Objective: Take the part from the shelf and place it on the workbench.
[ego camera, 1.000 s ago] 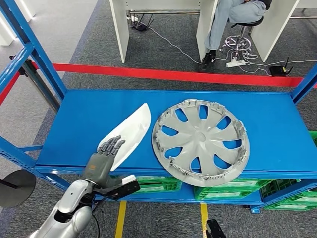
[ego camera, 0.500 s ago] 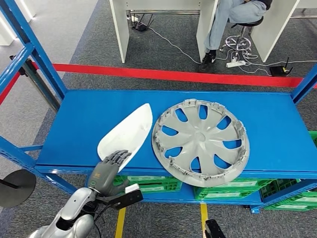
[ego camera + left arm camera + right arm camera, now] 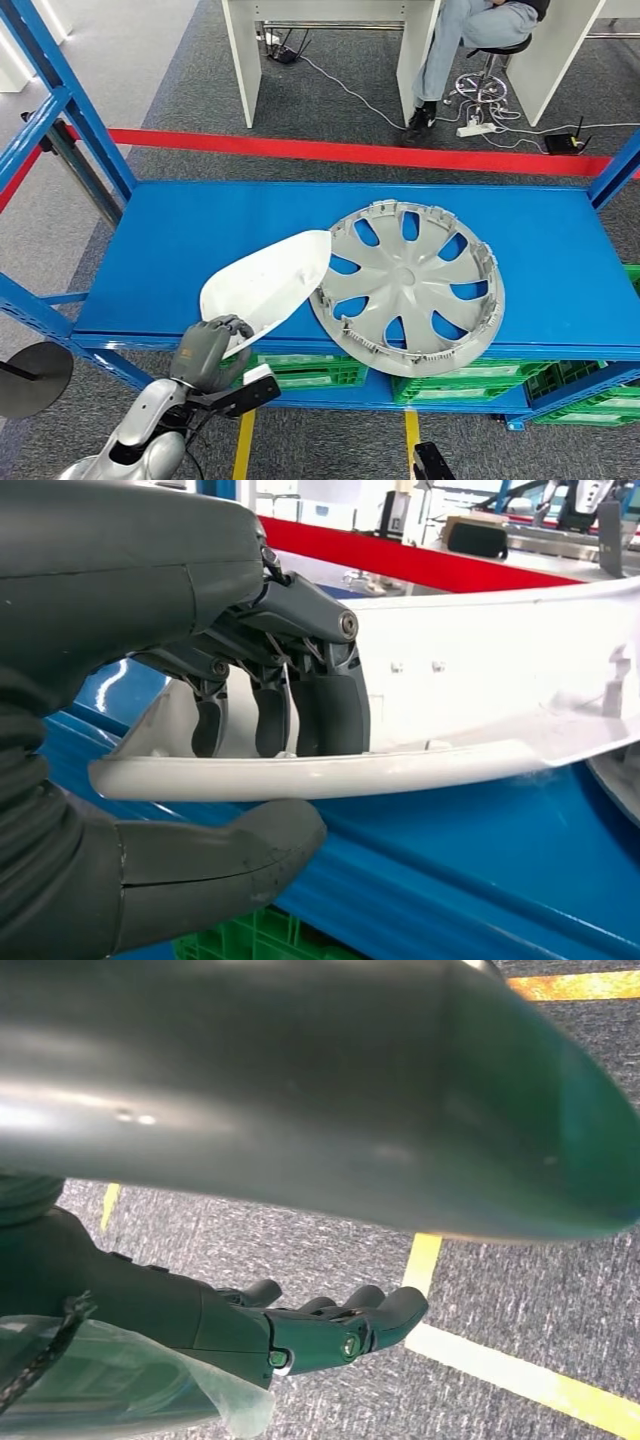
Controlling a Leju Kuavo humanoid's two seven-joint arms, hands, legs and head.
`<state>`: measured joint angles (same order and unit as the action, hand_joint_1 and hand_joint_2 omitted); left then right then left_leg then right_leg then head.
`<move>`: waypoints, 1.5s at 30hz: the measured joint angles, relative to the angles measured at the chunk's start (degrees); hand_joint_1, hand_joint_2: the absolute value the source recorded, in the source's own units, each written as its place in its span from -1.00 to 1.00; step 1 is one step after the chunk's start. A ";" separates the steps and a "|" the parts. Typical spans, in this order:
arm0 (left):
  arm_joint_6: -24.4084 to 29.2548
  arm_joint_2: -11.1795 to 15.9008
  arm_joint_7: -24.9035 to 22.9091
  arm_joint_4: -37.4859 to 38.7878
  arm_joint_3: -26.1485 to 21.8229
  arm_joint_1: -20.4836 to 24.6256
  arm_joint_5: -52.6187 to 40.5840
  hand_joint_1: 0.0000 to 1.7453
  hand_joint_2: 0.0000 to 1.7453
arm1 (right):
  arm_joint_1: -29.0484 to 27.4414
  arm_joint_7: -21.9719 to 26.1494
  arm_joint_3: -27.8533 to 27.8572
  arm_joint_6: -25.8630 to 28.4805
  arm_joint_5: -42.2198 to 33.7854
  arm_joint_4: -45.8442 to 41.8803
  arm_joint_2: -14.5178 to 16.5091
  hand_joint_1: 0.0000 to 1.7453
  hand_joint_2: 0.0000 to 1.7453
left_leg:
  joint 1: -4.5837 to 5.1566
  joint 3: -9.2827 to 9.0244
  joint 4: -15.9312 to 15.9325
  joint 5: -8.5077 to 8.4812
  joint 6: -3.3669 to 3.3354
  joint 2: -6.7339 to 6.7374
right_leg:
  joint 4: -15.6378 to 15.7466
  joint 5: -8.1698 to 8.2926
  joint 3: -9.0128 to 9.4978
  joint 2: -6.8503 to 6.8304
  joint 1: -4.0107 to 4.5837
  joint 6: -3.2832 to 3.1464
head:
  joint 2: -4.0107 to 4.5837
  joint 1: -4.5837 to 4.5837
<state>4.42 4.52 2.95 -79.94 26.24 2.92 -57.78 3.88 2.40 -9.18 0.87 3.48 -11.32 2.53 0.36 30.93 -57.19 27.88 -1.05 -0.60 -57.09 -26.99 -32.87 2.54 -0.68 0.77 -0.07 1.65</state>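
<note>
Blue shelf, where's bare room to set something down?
The blue shelf is bare right of the hubcap, along the back edge, and at the far left. The front middle is crowded: the white part, gripped by the left hand, touches the hubcap.

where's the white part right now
In the head view, the white part lies on the blue shelf, left side, its tip overlapping the hubcap, left robot hand gripping it.
</note>
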 joint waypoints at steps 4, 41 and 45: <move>0.04 -0.02 0.00 0.01 -0.36 0.00 0.03 0.68 1.00 | 0.00 0.00 0.00 0.00 0.01 0.00 -0.01 -1.00 -1.00 | 0.00 -0.01 0.00 0.00 0.00 0.00 | 0.00 0.00 0.01 0.00 0.00 0.00 | 0.00 0.00; 31.43 -1.36 0.62 -18.69 -5.14 -0.71 -17.64 0.85 1.00 | -0.47 1.00 2.40 4.41 -0.22 0.00 1.36 -1.00 -1.00 | -0.01 0.04 0.00 0.00 0.00 0.00 | 0.00 -0.01 -0.09 0.03 0.00 0.00 | 0.00 0.00; 32.77 -1.32 -0.17 -19.36 -5.34 -0.62 -19.68 0.92 1.00 | -0.47 0.90 2.43 4.54 -0.16 0.00 1.59 -1.00 -1.00 | -0.01 0.05 0.00 0.00 0.00 0.00 | 0.00 -0.01 -0.09 0.03 0.00 0.00 | 0.00 0.00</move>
<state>37.19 3.20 2.78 -99.30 20.89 2.30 -77.46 3.41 3.30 -6.75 5.41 3.32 -11.32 4.12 0.36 30.98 -57.19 27.88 -1.05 -0.60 -57.10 -27.00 -32.96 2.56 -0.68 0.77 -0.07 1.65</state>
